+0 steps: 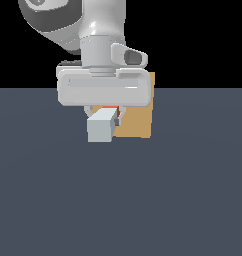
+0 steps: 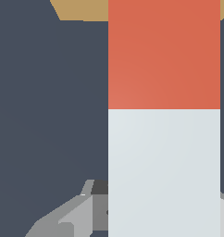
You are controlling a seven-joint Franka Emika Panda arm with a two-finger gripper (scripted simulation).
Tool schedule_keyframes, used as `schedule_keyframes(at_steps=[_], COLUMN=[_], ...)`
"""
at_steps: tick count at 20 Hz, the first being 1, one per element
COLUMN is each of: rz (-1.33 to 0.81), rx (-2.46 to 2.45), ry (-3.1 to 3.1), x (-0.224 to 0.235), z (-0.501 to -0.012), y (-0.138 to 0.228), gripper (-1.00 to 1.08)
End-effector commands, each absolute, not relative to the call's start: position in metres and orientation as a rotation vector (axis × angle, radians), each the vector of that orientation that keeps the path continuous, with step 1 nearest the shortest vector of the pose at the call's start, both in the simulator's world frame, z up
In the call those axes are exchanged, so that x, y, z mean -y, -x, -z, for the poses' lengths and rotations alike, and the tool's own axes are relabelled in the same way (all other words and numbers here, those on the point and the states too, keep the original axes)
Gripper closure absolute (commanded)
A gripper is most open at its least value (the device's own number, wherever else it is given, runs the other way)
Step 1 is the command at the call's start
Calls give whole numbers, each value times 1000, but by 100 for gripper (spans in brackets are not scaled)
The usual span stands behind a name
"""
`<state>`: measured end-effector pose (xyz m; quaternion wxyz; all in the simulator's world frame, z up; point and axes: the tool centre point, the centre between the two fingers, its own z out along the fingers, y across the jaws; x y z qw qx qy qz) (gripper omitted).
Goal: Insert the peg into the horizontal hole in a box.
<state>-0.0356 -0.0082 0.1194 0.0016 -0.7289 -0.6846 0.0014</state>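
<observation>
Flat, even simulator light — no shadows, no glare — sharp, slightly jagged edges.

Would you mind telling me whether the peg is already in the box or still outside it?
Cannot tell for certain. The gripper holds the peg with its red end toward the box, but no hole shows and the tip is hidden.

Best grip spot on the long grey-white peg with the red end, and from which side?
Grip the long grey-white square-section peg with the red-orange end on its grey stretch, coming from above, as the gripper does now. The flat parallel sides suit the pads, and this leaves the red end free, pointing at the tan box. The hole is not visible.
</observation>
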Motion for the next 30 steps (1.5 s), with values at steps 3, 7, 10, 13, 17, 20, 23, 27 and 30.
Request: schedule_keyframes(at_steps=[3, 7, 10, 13, 17, 20, 23, 27, 30], rz=[0, 0, 0, -5, 5, -1, -1, 0, 1], rx=[2116, 2105, 2104, 2103, 2104, 2103, 2103, 2103, 2103], ry=[2321, 2332, 2333, 2330, 2335, 2333, 2333, 2333, 2333], x=[-3, -8, -8, -8, -9, -8, -12, -26, -45], z=[-128, -131, -131, -129, -133, -130, -130, -131, -131], y=[40, 41, 41, 43, 40, 41, 41, 40, 38], gripper=[108, 108, 108, 108, 108, 108, 108, 108, 108])
